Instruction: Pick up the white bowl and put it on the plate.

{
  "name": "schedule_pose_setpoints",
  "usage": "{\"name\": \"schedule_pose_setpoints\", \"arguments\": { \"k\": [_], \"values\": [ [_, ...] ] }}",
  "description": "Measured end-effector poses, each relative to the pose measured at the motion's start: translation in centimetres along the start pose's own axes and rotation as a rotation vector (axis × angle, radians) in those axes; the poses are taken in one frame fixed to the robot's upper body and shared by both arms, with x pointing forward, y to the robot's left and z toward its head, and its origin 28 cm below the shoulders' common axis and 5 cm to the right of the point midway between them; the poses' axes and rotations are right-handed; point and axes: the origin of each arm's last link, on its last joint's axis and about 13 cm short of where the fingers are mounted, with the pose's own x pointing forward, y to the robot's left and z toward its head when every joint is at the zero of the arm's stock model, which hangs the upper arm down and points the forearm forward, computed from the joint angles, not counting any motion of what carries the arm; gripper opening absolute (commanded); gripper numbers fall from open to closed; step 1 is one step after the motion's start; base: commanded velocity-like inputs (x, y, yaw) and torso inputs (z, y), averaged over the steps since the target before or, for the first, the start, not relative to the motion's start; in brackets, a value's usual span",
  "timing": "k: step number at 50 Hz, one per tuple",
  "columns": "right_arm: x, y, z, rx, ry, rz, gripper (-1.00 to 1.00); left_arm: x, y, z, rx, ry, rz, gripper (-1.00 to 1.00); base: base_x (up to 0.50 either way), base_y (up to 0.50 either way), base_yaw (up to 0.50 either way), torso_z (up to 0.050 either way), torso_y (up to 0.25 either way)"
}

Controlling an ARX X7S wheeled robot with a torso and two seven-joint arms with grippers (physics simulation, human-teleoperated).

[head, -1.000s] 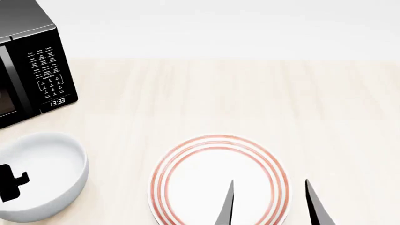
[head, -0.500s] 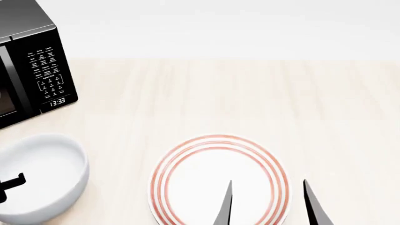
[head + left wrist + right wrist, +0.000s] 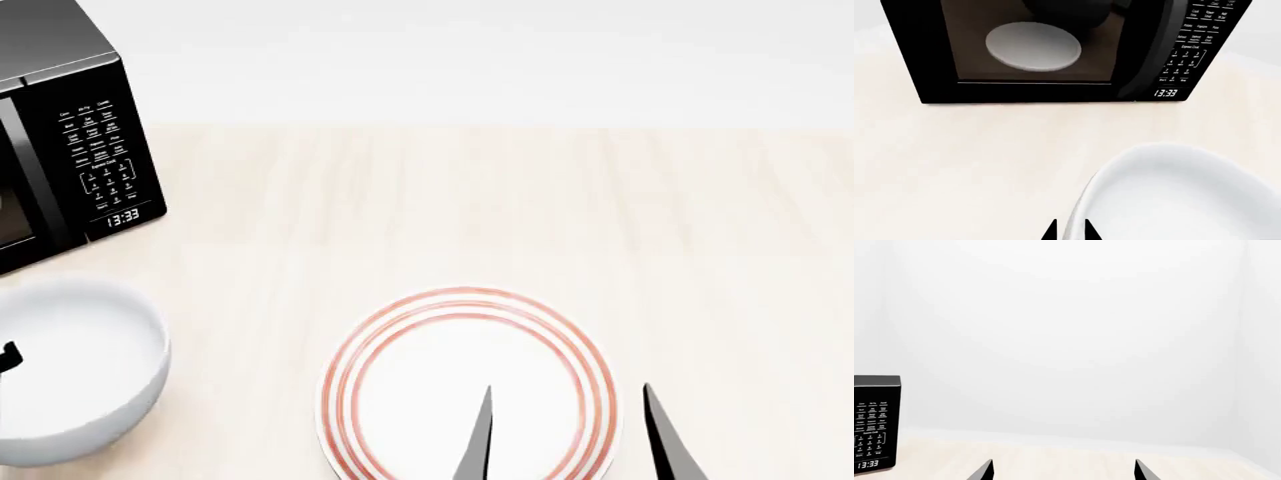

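The white bowl (image 3: 80, 380) is at the left edge of the head view, in front of the microwave. My left gripper (image 3: 1069, 232) has its two fingertips close together on either side of the bowl's rim (image 3: 1187, 200), one inside and one outside. In the head view only a black sliver of the left gripper (image 3: 8, 357) shows, over the bowl. The red-ringed plate (image 3: 400, 330) lies flat at the near middle of the table. My right gripper (image 3: 567, 392) is open and empty, hovering over the plate's right half. In the right wrist view the right gripper (image 3: 1063, 470) faces the far wall.
A black microwave (image 3: 67, 130) stands at the back left with its clock reading 13:33. A pale plain disc (image 3: 1033, 46) lies inside it. The light wooden table (image 3: 534, 220) extends behind and to the right of the plate.
The bowl has shifted a little to the left and sits more level. My left gripper has slid left, almost out of the head view. The right fingers have drifted slightly left.
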Motion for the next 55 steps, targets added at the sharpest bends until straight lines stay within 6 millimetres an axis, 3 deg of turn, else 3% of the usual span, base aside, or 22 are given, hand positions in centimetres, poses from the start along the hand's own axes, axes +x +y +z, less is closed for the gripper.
{"name": "schedule_pose_setpoints", "arguments": {
  "k": [24, 55],
  "values": [
    [0.0, 0.0, -0.1, -0.002, 0.002, 0.002, 1.00, -2.3, -2.5, 2.6, -0.093, -0.031, -0.113, -1.00, 0.00, 0.00, 0.00, 0.000, 0.000],
    [-0.1, 0.0, -0.3, 0.004, 0.008, 0.003, 1.00, -5.4, -9.0, 1.6, -0.014, 0.022, -0.346, -1.00, 0.00, 0.00, 0.00, 0.000, 0.001]
  ]
}}
